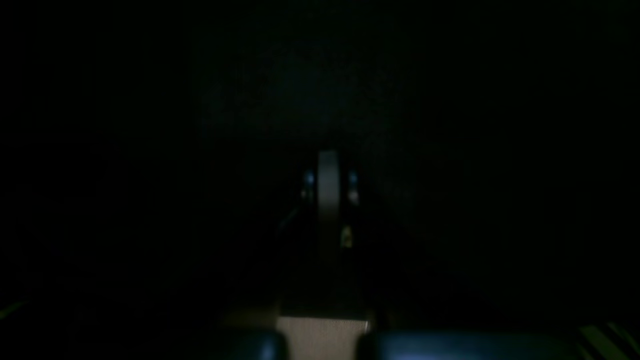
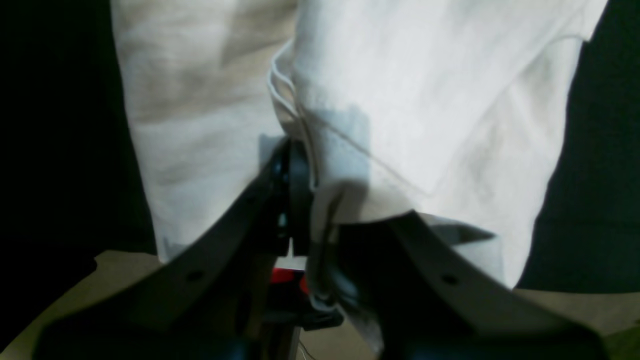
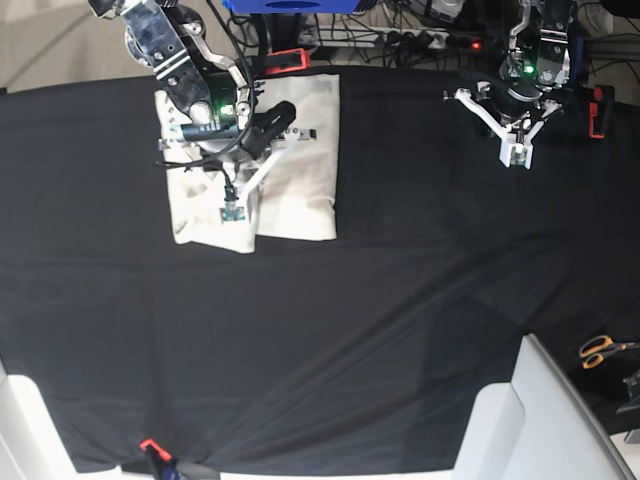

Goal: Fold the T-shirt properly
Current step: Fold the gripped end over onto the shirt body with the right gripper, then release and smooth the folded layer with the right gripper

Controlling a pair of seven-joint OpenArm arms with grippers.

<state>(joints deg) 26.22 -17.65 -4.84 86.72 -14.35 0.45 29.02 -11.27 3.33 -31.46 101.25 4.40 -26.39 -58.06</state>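
The cream T-shirt [image 3: 300, 150] lies folded into a narrow stack at the back left of the black tablecloth [image 3: 350, 320]. My right gripper [image 3: 233, 212] sits on the stack's front left part. In the right wrist view its dark fingers [image 2: 280, 190] are shut on a bunched fold of the T-shirt [image 2: 400, 100], with cloth running down between them. My left gripper [image 3: 516, 158] rests on bare black cloth at the back right, far from the shirt. The left wrist view is almost black; the left gripper [image 1: 328, 170] shows there as a closed pale strip, holding nothing.
Orange-handled scissors [image 3: 600, 350] lie at the right edge. White panels [image 3: 540, 420] stand at the front right corner. A red clamp [image 3: 150, 446] holds the cloth at the front left. Cables and a power strip [image 3: 420, 40] run along the back.
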